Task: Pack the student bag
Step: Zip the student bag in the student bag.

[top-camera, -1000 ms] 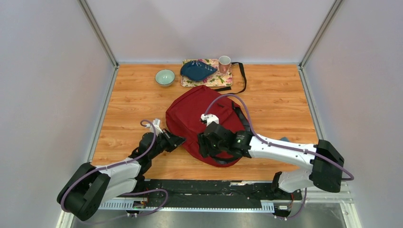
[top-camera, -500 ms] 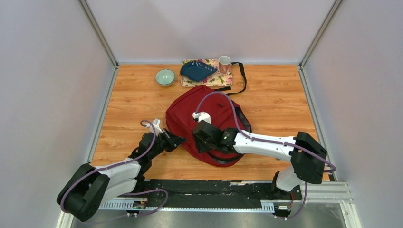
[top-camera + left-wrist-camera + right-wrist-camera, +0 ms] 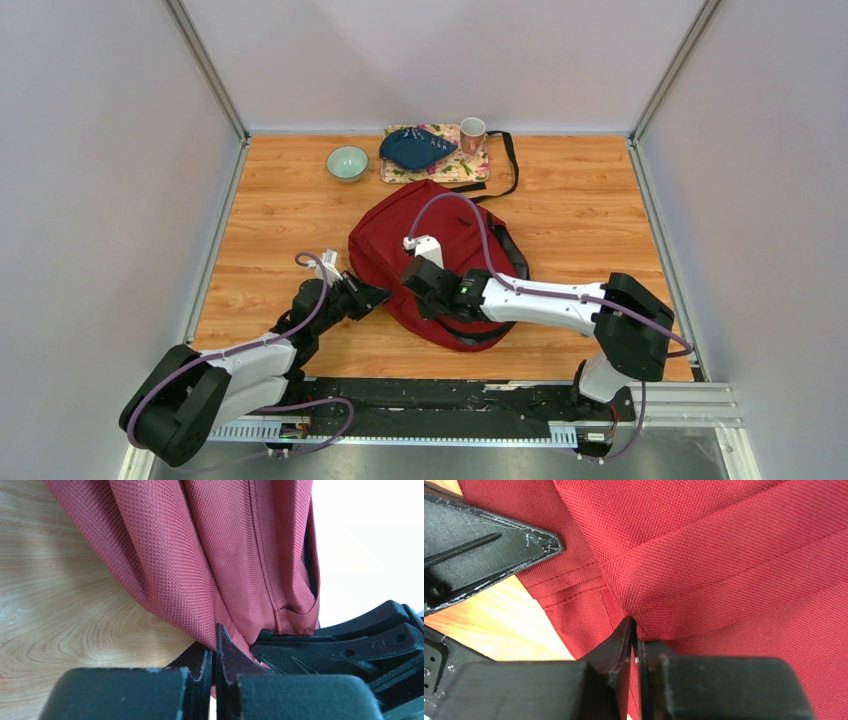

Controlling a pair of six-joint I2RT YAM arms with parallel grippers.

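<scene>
The student bag, dark red with black trim, lies flat in the middle of the wooden table. My left gripper is at the bag's near-left edge, shut on a pinch of its fabric; the jaws meet with red cloth between them. My right gripper sits just to the right of it, over the bag's near-left part. It is shut on a raised fold of the red fabric, which bunches at the fingertips. The left gripper's black fingers show close by in the right wrist view.
At the back stand a teal bowl and a floral tray bearing a dark blue item, with a pink mug beside it. A black strap trails from the bag toward the back. Grey walls enclose the table.
My right gripper has lowered a little over the bag and closed on a fold of fabric. The left arm has stayed put, still gripping.
</scene>
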